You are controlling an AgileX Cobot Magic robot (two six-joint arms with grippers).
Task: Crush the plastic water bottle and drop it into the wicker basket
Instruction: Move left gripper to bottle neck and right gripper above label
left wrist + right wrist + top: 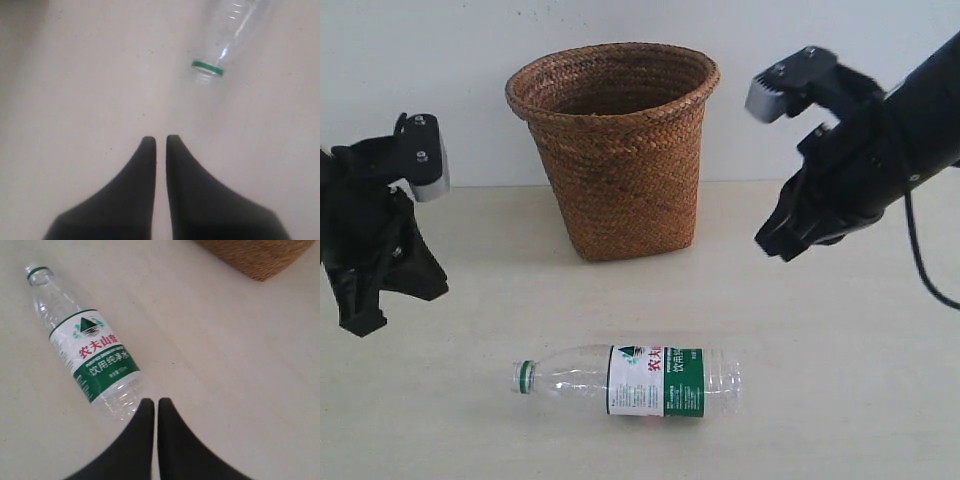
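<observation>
The plastic water bottle (630,381) lies on its side on the table near the front, uncrushed, green cap pointing left. Its cap end (207,68) shows in the left wrist view and its label (96,354) in the right wrist view. Behind it the wicker basket (614,150) stands upright by the wall; a corner of its base (260,255) is in the right wrist view. My left gripper (365,322) hangs at the left, shut and empty (160,140). Raised at the right, my right gripper (775,245) is shut and empty (152,402), above the table near the bottle's bottom end.
The pale table (840,380) runs back to a white wall (440,60). A black cable (920,265) hangs from the right arm at the right edge.
</observation>
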